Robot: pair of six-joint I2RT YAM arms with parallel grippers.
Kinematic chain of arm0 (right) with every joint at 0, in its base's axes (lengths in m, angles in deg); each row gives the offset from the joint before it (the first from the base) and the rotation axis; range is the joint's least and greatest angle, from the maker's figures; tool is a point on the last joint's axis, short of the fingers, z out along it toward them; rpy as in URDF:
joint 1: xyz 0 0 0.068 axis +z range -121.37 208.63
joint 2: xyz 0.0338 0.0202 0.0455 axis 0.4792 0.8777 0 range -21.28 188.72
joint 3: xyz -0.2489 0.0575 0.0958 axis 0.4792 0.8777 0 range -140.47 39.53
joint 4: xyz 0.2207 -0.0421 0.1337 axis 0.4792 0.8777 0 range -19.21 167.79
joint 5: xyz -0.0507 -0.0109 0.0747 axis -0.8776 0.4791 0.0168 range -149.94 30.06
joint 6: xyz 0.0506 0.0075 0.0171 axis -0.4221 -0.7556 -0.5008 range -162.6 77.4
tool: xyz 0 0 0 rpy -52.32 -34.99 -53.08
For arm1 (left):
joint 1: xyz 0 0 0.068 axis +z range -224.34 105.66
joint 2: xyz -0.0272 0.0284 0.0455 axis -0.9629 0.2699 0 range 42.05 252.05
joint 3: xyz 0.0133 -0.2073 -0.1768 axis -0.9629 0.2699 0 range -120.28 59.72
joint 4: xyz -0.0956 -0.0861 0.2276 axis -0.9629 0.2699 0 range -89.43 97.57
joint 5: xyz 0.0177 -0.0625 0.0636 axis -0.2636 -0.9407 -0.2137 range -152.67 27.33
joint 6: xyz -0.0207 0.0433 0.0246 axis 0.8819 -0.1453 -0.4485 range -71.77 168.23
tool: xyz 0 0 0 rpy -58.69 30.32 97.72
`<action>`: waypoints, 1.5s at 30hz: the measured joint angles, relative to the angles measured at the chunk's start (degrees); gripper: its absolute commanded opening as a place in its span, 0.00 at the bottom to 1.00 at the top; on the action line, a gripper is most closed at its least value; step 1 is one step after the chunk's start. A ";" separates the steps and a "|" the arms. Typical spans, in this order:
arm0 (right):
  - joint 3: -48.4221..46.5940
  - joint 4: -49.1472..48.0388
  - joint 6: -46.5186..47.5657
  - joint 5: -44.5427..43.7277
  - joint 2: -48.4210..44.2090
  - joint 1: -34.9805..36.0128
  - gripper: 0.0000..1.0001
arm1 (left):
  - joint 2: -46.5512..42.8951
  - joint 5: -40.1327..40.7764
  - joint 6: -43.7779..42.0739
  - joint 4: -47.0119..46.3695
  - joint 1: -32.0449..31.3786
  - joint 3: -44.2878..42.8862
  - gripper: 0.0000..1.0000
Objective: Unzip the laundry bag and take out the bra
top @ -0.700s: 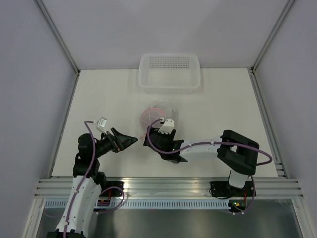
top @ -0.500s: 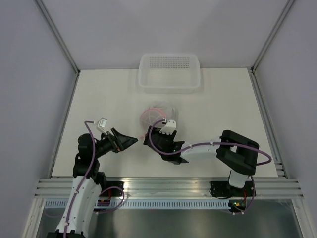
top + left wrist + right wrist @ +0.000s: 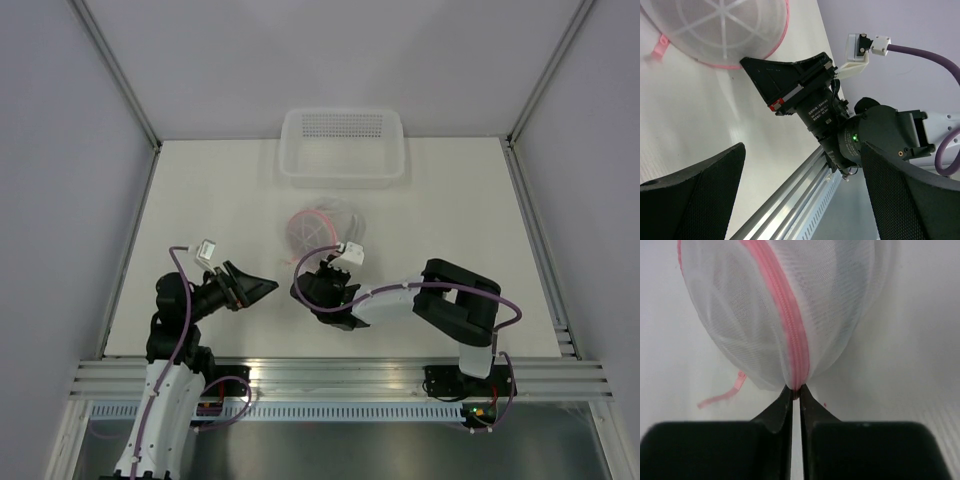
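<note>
**At table centre, the bag is pinched by its zipper end**

Near the middle of the table [image 3: 200, 200] sits the bag [image 3: 322, 226], with the basket [image 3: 343, 148] at its 12 o'clock against the far edge. The right gripper [image 3: 796, 392] meets the bag from about 6 o'clock. Its fingers are drawn nearly together, only a sliver of gap between them, and they nip the mesh just where the zipper [image 3: 790, 325] runs down to the rim. That is probably the spot to catch the pull, though I cannot tell whether the pull itself is between the tips. A grip this low and narrow suits dragging the slider along the seam without bunching the mesh.

The left gripper [image 3: 802, 147] waits at roughly 8 o'clock from the bag. It is spread wide, holds nothing, and is aimed toward the bag and its partner. It seems placed to pin the bag once the zipper needs something to pull against.

The bag is a rounded dome of translucent white mesh, puffed and lying on the table. White ribs show through the mesh in the left wrist view. The pink zipper looks fully closed along its visible length. A loose pink tab [image 3: 722, 395] trails on the table at the bag's 7 o'clock in the right wrist view. A faint grey shade shows inside, but no bra can be made out.
</note>
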 measured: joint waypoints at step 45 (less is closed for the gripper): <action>25.70 6.62 14.71 67.87 -65.53 -22.93 0.00 | 25.59 2.16 23.23 -23.91 -21.84 -0.74 1.00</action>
